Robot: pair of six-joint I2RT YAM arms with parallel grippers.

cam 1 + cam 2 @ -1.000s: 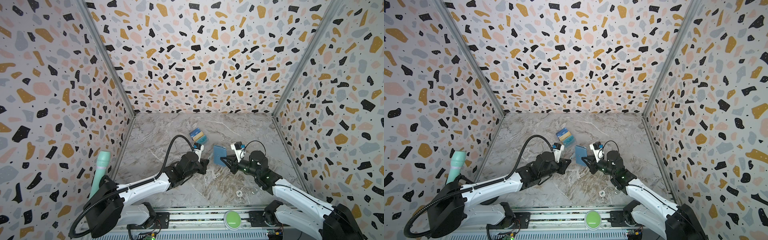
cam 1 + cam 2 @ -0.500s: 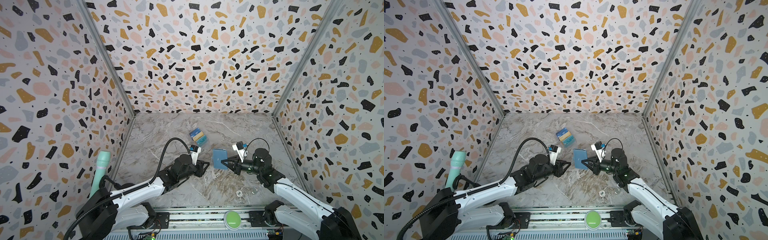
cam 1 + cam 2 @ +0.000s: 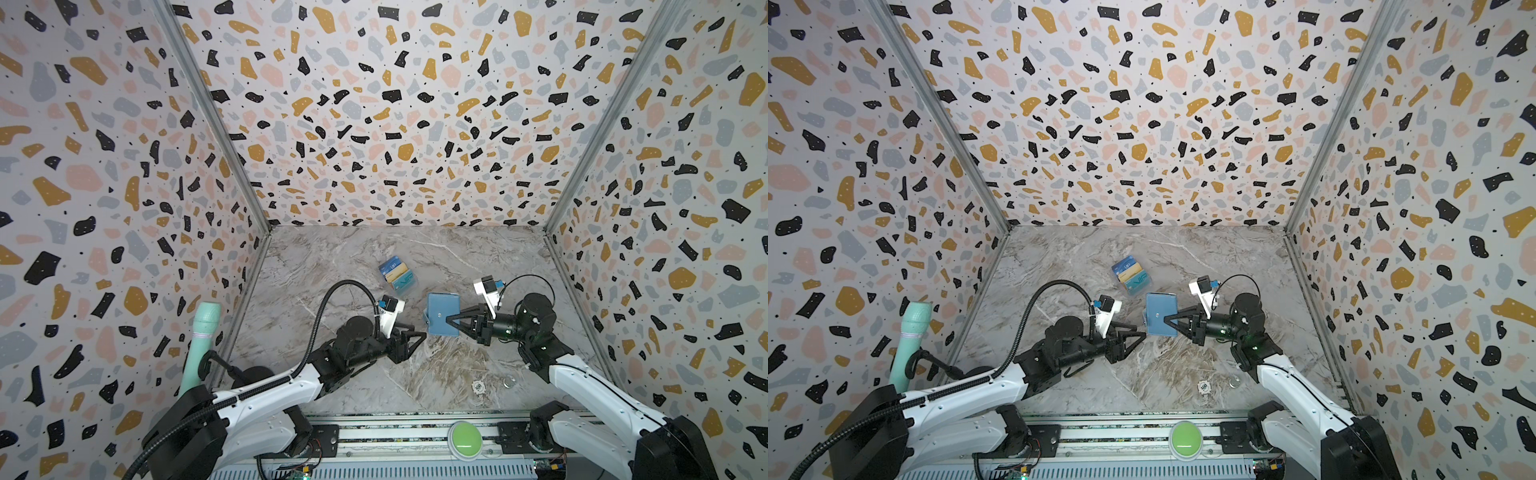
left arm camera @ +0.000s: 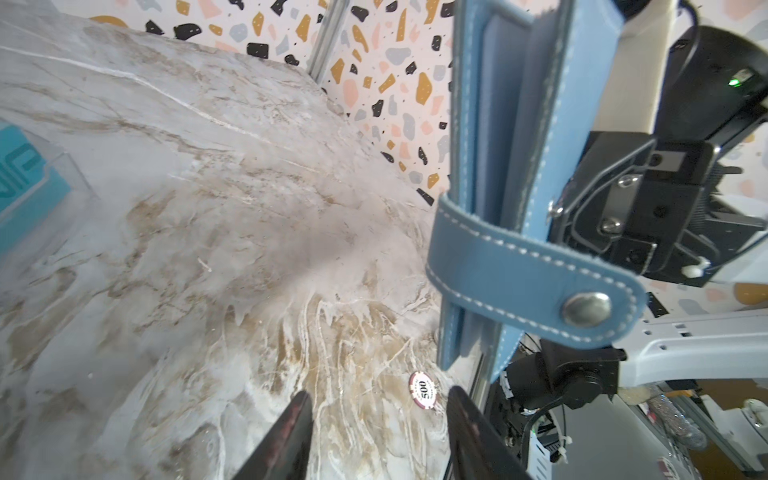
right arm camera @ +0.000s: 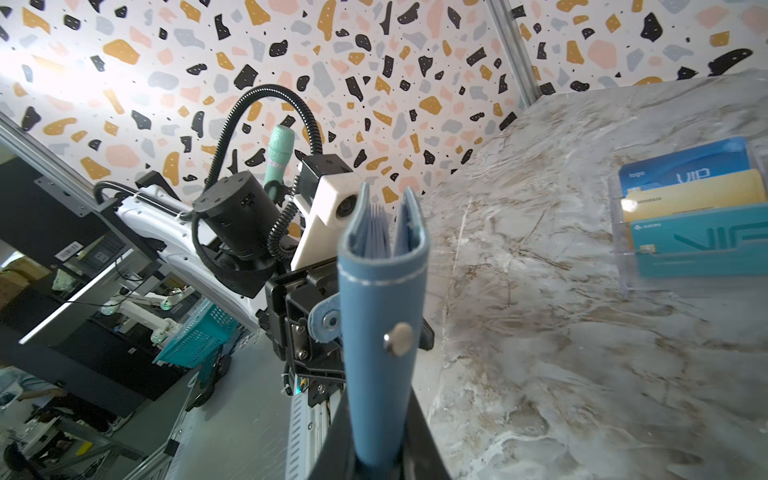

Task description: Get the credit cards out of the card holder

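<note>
Three credit cards (image 5: 690,195), dark blue, yellow-tan and teal, stand in a clear tiered stand (image 5: 623,286) on the marble tabletop (image 3: 353,257), well apart from both pincers. The slate-blue card holder (image 3: 436,309) stands on edge, clamped between the closed fingers of the right pincer (image 3: 451,324), its covers slightly parted. Its strap tab (image 4: 540,274) hangs unfastened toward the left pincer (image 4: 379,392). That pincer is just beside the card holder, its jaws apart and empty. A poker chip (image 4: 423,390) lies on the tabletop well away from the left pincer's tips.
</note>
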